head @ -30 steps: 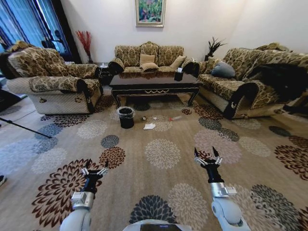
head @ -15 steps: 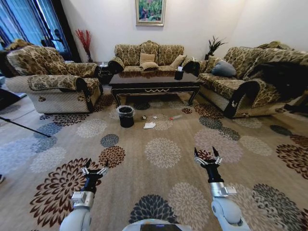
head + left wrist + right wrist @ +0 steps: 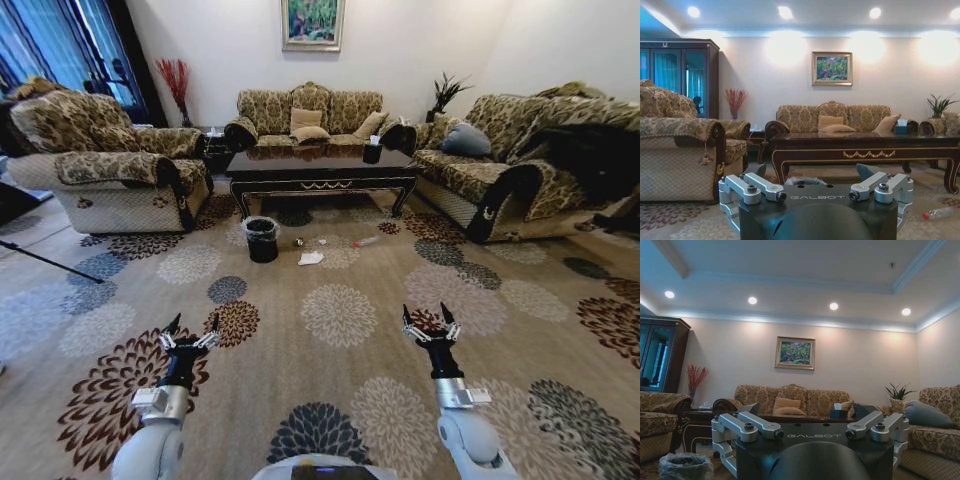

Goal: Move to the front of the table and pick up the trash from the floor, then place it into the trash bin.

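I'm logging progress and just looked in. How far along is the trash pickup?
Early stage. Nothing is collected: the napkin and other litter lie on the carpet before the table, beside the trash bin. The robot stands well short of them, left gripper and right gripper open and empty. Approach, pickup and binning remain.

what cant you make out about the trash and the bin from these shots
- Trash bin: head view too far to see inside; in the left wrist view the left gripper hides all but its bag top.
- Small trash beside the white napkin: too tiny in the head view to identify.
- Floor under the table: shadowed, so more litter there can't be ruled out.
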Motion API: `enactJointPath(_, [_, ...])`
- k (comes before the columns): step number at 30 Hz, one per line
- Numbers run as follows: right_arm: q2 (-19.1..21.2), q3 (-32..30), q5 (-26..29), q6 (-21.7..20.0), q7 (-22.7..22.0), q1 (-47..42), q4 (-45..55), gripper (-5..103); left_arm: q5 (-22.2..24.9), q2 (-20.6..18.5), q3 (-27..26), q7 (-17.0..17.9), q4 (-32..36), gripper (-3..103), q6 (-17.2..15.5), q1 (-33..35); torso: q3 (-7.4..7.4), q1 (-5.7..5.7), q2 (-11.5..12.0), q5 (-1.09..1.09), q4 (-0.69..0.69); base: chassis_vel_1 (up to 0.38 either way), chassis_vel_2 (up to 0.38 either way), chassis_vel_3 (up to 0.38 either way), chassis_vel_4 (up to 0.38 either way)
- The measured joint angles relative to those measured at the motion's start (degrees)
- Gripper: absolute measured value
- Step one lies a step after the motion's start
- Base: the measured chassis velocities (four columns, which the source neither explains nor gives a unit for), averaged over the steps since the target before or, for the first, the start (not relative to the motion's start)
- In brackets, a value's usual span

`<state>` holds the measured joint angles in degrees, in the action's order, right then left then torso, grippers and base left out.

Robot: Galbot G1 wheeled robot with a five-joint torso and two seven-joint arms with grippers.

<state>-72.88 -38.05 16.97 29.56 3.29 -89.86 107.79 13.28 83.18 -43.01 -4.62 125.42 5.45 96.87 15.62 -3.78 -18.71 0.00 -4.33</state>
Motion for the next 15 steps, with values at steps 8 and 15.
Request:
enactJointPath(8, [0.10, -0.05, -0.86, 0.58, 0.00, 0.23, -0.82, 100, 1.35, -0.04, -0.40, 0.14, 1.65, 100, -0.83, 0.05, -1.31, 0.66, 1.97, 0.00, 0.00, 0.000, 0.000, 0.000, 0.000])
enactJointPath(15, [0.18, -0.05, -0.92, 0.81, 0.06, 0.45, -0.94, 100, 1.31, 0.11, -0.42, 0.16, 2.05, 100, -0.92, 0.26, -2.28, 1.19, 3.47, 0.00, 0.00, 0.000, 0.000, 0.000, 0.000])
